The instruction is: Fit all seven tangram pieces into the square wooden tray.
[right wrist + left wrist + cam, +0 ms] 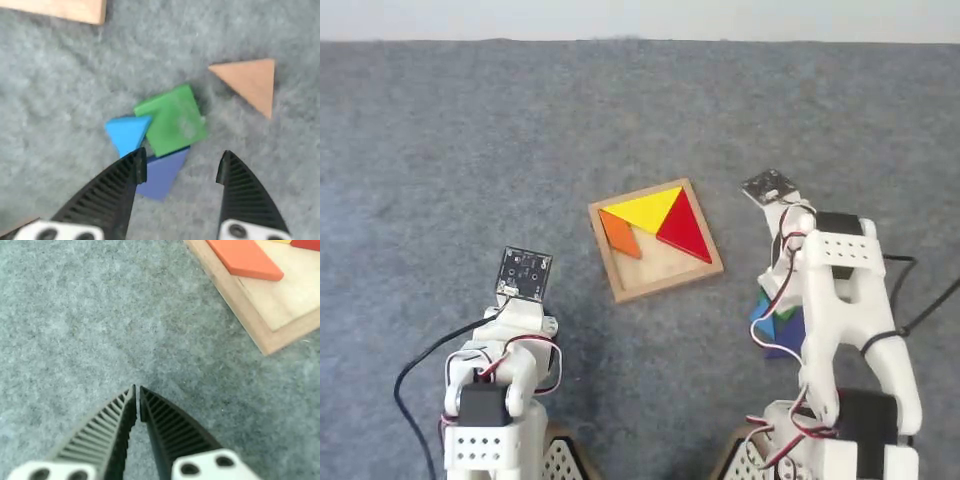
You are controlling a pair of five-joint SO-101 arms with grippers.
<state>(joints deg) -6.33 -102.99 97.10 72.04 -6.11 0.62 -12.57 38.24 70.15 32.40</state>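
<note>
The square wooden tray (712, 272) lies mid-table with a yellow triangle (645, 210), a red triangle (685, 232) and an orange parallelogram (619, 235) inside. Its corner (270, 335) and the orange piece (245, 259) appear in the left wrist view. My left gripper (137, 389) is shut over bare carpet near that corner. My right gripper (182, 162) is open above a small pile: a green square (175, 119), a light blue triangle (127, 132) and a darker blue piece (160, 175) underneath. A tan triangle (250, 82) lies apart from the pile. The right arm hides most of the pile in the high view (775, 325).
Grey carpet covers the table. The tray's corner (75, 11) lies some way beyond the pile in the right wrist view. Open carpet stretches to the left of and behind the tray.
</note>
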